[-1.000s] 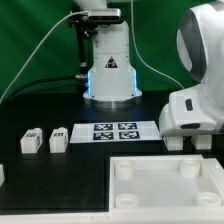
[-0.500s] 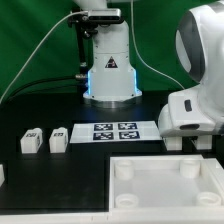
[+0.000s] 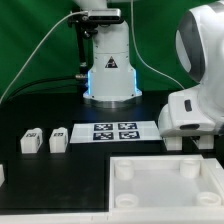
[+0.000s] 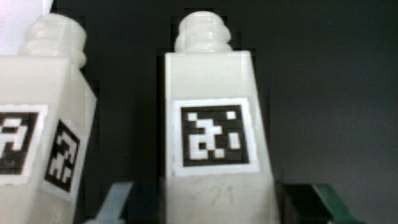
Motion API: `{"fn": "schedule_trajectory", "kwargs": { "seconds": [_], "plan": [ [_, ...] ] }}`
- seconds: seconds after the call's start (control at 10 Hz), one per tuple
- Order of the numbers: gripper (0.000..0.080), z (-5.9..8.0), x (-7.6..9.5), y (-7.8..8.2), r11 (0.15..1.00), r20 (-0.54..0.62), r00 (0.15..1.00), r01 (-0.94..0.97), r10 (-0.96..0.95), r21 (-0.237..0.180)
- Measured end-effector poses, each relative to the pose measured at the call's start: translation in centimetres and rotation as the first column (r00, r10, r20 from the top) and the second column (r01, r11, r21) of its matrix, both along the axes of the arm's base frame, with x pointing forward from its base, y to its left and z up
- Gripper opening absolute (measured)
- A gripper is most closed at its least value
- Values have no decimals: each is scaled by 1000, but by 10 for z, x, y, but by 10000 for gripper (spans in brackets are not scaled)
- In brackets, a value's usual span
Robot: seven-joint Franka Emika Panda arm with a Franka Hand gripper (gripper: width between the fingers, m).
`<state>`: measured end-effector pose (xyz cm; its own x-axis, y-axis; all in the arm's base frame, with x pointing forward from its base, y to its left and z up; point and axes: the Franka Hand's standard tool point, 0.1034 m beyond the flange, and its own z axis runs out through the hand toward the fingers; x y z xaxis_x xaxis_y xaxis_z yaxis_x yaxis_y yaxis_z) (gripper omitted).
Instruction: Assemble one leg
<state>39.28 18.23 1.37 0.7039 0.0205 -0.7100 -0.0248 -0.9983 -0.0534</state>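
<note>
In the wrist view a white leg (image 4: 217, 120) with a black-and-white tag stands between my gripper's (image 4: 221, 196) two fingers. A dark gap shows on each side of it, but the jaws have closed on its lower end. A second leg (image 4: 39, 110) stands close beside it. In the exterior view my gripper (image 3: 188, 140) is low over the table at the right, behind the large white panel (image 3: 165, 185), and partly hides those legs. Two more tagged legs (image 3: 30, 141) (image 3: 57, 139) stand at the left.
The marker board (image 3: 113, 131) lies in the middle in front of the robot base (image 3: 110, 70). Another small white part (image 3: 2, 172) shows at the left edge. The panel has raised round corner sockets (image 3: 125, 170).
</note>
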Motion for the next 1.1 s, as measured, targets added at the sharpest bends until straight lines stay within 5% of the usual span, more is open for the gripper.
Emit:
{"fn": "schedule_trajectory", "kwargs": {
  "seconds": [0.5,0.8,1.0,1.1],
  "plan": [
    [291,8,4,-4,999,14,999,-31,31,18],
    [292,85,68,-36,994,201,978,-71,54,80],
    [292,135,89,-50,995,373,927,-65,33,75],
    [292,149,93,-48,996,501,865,-61,21,63]
  ]
}}
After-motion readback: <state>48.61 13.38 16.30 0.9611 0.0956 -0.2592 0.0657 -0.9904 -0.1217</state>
